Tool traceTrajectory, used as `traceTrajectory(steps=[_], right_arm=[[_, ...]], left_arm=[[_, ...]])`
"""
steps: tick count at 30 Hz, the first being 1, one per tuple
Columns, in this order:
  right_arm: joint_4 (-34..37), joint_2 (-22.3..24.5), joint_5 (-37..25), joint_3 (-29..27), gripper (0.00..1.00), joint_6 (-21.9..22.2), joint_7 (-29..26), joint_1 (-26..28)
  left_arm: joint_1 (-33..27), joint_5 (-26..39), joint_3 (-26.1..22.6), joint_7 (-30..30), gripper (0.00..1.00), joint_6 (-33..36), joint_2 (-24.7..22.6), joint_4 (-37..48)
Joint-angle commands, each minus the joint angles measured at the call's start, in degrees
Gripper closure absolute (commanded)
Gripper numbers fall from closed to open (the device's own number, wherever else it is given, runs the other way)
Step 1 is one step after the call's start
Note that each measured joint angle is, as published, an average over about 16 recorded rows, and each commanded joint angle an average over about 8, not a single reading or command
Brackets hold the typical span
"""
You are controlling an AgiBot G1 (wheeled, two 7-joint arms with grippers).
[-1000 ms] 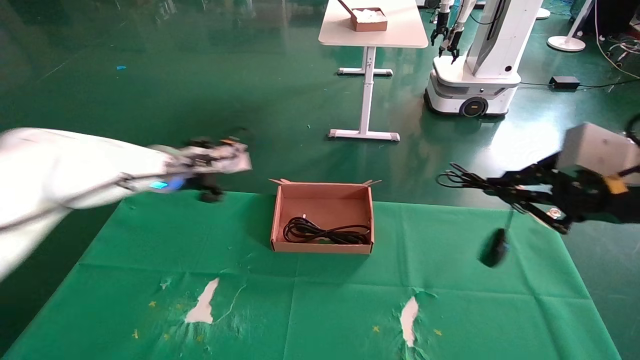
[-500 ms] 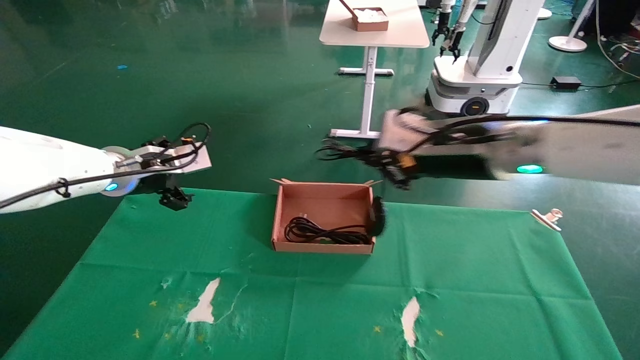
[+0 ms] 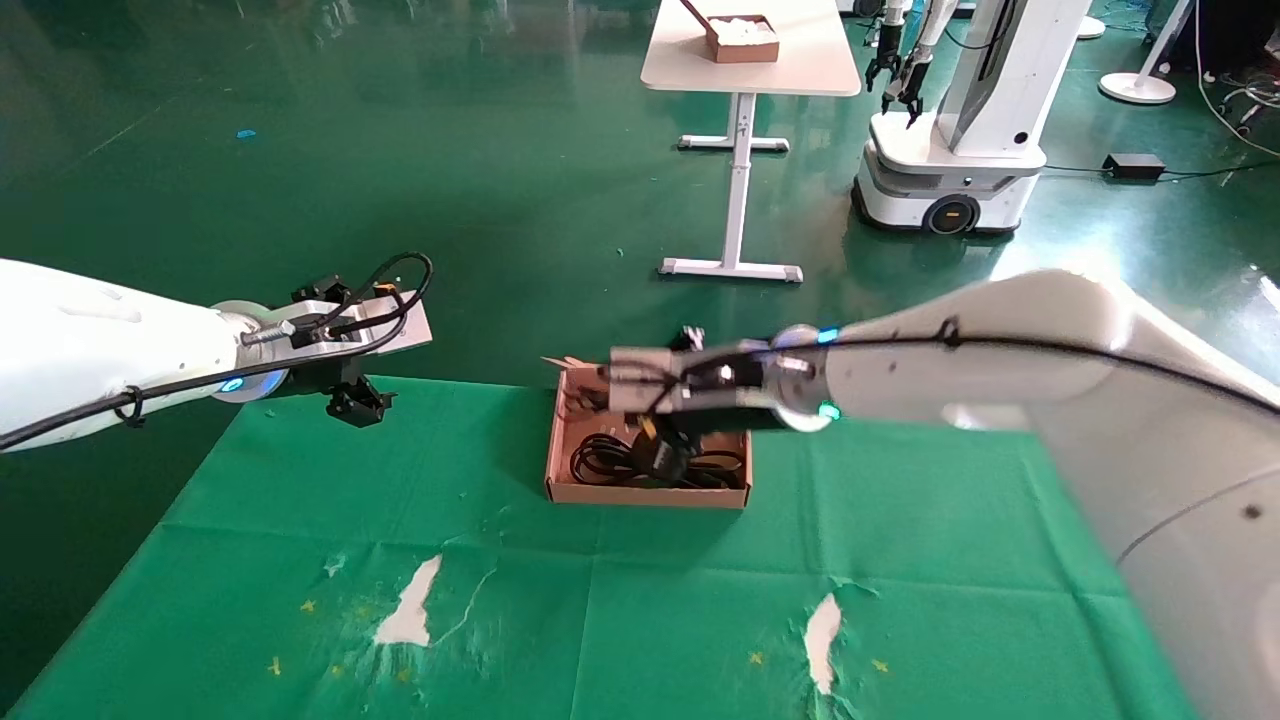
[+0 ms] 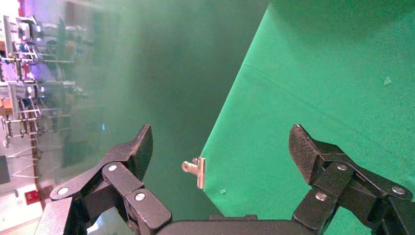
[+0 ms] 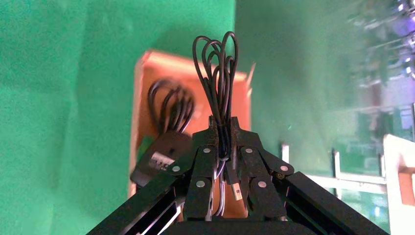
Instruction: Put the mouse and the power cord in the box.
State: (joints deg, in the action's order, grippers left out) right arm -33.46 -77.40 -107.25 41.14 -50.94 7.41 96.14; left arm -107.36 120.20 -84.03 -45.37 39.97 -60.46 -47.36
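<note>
The brown box [image 3: 560, 470] stands at the far middle of the green cloth, with the looped power cord [image 3: 600, 462] lying inside it. My right gripper [image 3: 598, 396] hovers over the box, shut on the bundled thin cable [image 5: 218, 73] of the mouse. The mouse [image 5: 159, 159], black with a pale label, dangles below the gripper [image 5: 222, 122] over the power cord [image 5: 171, 105] in the box [image 5: 144, 93]. The cable's USB plug [image 5: 235, 188] shows between the finger links. My left gripper [image 3: 355, 402] is open and empty at the cloth's far left edge.
A metal clip [image 4: 195, 169] holds the cloth's corner. Torn white patches [image 3: 405, 605] mark the near cloth. Beyond, a white table [image 3: 740, 75] carries a small brown box [image 3: 742, 38], and another robot [image 3: 960, 120] stands on the floor.
My right arm swung left from the table's right side, carrying the mouse by its cable, and now holds it over the box. The left arm drew back a little and has settled.
</note>
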Motion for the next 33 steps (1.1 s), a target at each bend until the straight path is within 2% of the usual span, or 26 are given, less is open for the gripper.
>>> traceTrajectory(steps=[1, 2, 3, 7, 10, 11, 33], right_arm=[[1.1, -0.9, -1.0, 2.2, 1.0, 1.9, 0.6, -0.4], [1.3, -0.9, -1.3, 3.3, 1.0, 3.3, 0.0, -0.6], [1.6, -0.9, -1.7, 4.2, 0.96, 4.6, -0.6, -0.7], [3.0, -1.3, -3.0, 7.1, 0.46, 9.4, -3.3, -0.8], [3.6, -1.5, -3.5, 8.1, 0.08, 11.1, -4.0, -0.8], [3.7, -1.6, -3.6, 8.3, 0.0, 11.5, -4.2, -0.8], [2.0, -0.3, -1.8, 6.5, 0.0, 8.5, -3.5, -1.4]], left_arm=[[0.0, 0.7, -0.1, -0.9, 0.0, 0.1, 0.2, -0.7], [0.0, 0.9, -0.1, -1.2, 0.0, 0.2, 0.3, -0.9], [0.1, 1.1, -0.1, -1.4, 0.0, 0.2, 0.4, -1.1], [0.1, 1.7, -0.2, -2.1, 0.0, 0.4, 0.6, -1.9], [0.1, 1.9, -0.2, -2.3, 0.0, 0.4, 0.7, -2.1], [0.1, 1.9, -0.2, -2.3, 0.0, 0.4, 0.8, -2.2], [0.1, 1.7, -0.2, -2.1, 0.0, 0.4, 0.6, -1.7]])
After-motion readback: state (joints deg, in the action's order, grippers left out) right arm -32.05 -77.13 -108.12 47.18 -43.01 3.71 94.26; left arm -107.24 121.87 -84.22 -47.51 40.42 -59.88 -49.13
